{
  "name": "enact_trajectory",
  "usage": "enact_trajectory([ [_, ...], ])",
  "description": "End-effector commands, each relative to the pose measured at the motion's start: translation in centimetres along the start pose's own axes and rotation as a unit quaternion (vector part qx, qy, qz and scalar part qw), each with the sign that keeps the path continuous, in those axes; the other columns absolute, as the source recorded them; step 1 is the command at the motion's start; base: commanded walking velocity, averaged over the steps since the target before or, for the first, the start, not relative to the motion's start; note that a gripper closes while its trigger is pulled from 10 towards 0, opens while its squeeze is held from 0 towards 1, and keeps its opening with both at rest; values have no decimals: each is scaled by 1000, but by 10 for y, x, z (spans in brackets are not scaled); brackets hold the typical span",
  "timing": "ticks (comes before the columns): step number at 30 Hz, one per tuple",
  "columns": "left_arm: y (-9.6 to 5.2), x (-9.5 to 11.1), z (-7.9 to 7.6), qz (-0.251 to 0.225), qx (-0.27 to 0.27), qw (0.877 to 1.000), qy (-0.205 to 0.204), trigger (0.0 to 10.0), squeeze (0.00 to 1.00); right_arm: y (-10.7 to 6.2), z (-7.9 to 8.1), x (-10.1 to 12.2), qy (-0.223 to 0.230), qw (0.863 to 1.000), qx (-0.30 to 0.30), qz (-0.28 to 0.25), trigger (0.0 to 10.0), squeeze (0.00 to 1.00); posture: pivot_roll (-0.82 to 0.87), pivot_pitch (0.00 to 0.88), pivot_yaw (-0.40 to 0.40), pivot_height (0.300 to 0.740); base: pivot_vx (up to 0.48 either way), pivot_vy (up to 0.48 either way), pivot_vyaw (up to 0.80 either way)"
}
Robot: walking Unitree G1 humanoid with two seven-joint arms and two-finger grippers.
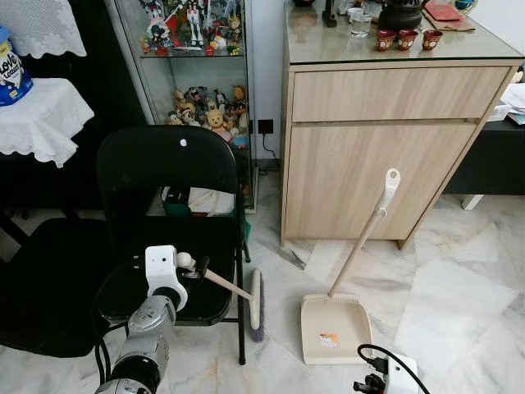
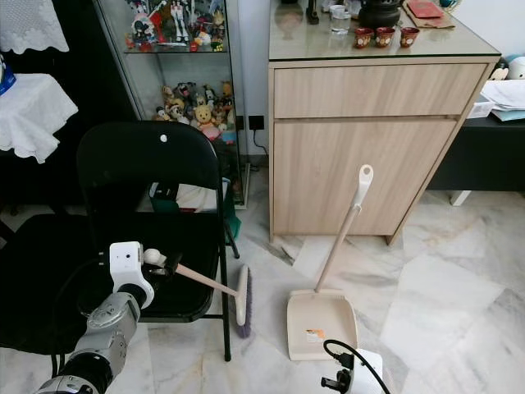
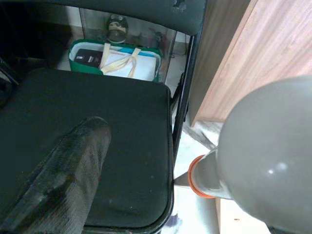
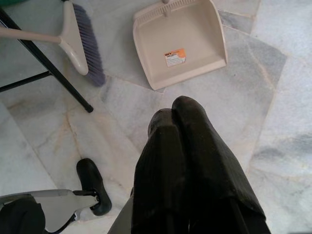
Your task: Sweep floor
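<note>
Sweeping well from here depends on getting the broom free of the black folding chair without snagging. The left gripper, lower left in the head views, has its fingers clamped on the knobbed end of the broom's pale handle. The handle slants down to the right over the chair seat, and the purple-bristled head hangs at the chair's front right leg, low toward the marble floor; whether the bristles touch the tiles I cannot tell. The beige dustpan sits just to the right of the broom head at lower centre, its long handle leaning up toward the wooden cabinet.

The grip sits at the very end of the handle, so the head will probably swing loosely; slow, short strokes seem wise. Drawing the head away from the chair leg first, then pulling debris toward the dustpan's open lip, looks like the cleanest route.

The right gripper hangs low at the bottom right, fingers pressed together and empty, and could steady the dustpan.
</note>
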State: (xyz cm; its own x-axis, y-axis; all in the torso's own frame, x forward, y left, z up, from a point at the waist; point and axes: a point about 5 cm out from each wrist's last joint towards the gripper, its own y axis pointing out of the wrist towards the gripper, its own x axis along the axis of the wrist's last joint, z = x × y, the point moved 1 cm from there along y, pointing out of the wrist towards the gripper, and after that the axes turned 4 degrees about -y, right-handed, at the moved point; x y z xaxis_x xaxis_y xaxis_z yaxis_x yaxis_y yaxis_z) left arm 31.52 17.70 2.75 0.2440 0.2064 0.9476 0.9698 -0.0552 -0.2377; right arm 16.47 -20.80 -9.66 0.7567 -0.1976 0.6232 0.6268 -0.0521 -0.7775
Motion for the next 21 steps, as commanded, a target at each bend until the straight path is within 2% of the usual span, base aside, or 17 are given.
enact_trajectory([
  [1, -1, -3, 1, 9, -1, 1000, -4, 10000, 0, -1, -2, -4, 8, 1000, -2, 8, 10000, 0, -2, 31, 33, 740, 0, 0, 0],
  [7, -1, -4, 1, 9, -2, 1000, -4, 10000, 0, -2, -2, -7, 8, 1000, -1, 11, 10000, 0, -1, 30, 33, 740, 0, 0, 0],
  [8, 0, -3, 0, 6, -4, 1000, -4, 5412, 0, -2, -1, -8, 8, 1000, 0, 11, 10000, 0, -1, 32, 33, 740, 0, 0, 0],
  [9, 0, -2, -2, 1, -12, 1000, -6, 0, 0, -2, -1, -8, 9, 1000, 0, 12, 10000, 0, -1, 31, 33, 740, 0, 0, 0],
  [21, 0, -1, -1, -2, -15, 1000, -8, 0, 0, -4, -2, -14, 10, 1000, 0, 15, 10000, 0, 2, 37, 33, 740, 0, 0, 0],
])
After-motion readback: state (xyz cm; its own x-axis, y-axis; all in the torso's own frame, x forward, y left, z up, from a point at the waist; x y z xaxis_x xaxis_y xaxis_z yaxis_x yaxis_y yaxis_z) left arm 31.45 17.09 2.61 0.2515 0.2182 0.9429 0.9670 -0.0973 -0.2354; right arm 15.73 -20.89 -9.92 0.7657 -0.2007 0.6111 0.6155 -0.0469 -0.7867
